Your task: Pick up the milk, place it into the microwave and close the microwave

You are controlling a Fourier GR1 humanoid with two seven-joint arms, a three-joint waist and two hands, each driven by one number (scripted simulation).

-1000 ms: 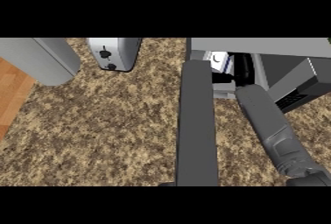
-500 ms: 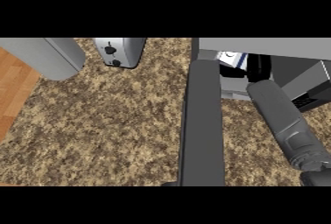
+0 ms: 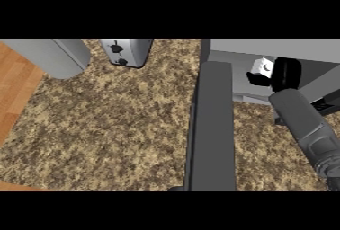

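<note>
At the upper right stands the microwave (image 3: 266, 47), and its dark door (image 3: 212, 130) swings open toward me across the counter. My right hand (image 3: 284, 74) reaches into the opening, fingers curled round the white milk carton (image 3: 263, 67), which shows just left of the hand inside the cavity. The grey right forearm runs down to the lower right corner. My left hand shows nowhere in the head view.
A silver toaster (image 3: 127, 50) sits at the top centre-left, and a grey rounded appliance (image 3: 56, 56) stands at the upper left. The speckled counter (image 3: 113, 126) spreads left of the door, with a wooden floor strip (image 3: 13, 90) past its left edge.
My right hand has carried the milk to the right within the microwave cavity, and the view has shifted so the microwave and door sit further right.
</note>
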